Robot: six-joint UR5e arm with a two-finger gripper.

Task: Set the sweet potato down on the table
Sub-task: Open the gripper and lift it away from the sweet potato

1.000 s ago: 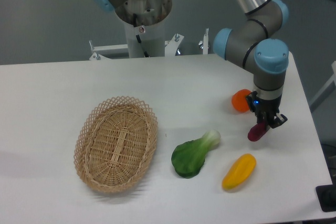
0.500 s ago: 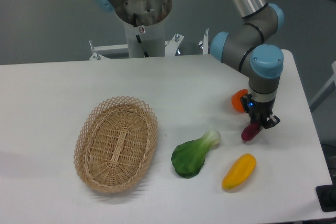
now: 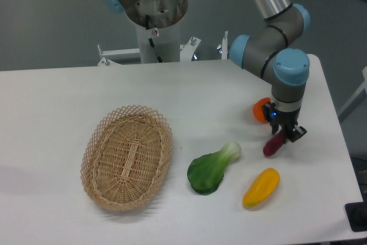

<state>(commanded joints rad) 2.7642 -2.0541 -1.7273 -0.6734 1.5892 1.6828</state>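
Observation:
The sweet potato (image 3: 272,145) is a small reddish-purple tuber, tilted, at the right side of the white table (image 3: 69,101). My gripper (image 3: 284,134) points down over its upper end and is shut on it. The tuber's lower end looks level with the tabletop; I cannot tell if it touches. Its upper end is hidden between the fingers.
A round orange fruit (image 3: 262,110) lies just behind the gripper. A yellow-orange pepper (image 3: 261,187) lies in front of it. A green leafy vegetable (image 3: 212,168) is at the centre. An oval wicker basket (image 3: 127,156) stands at the left. The arm's base (image 3: 155,21) is at the back.
The gripper with the sweet potato moved left and a little down in the picture between the first and second frames. Since then it has barely moved.

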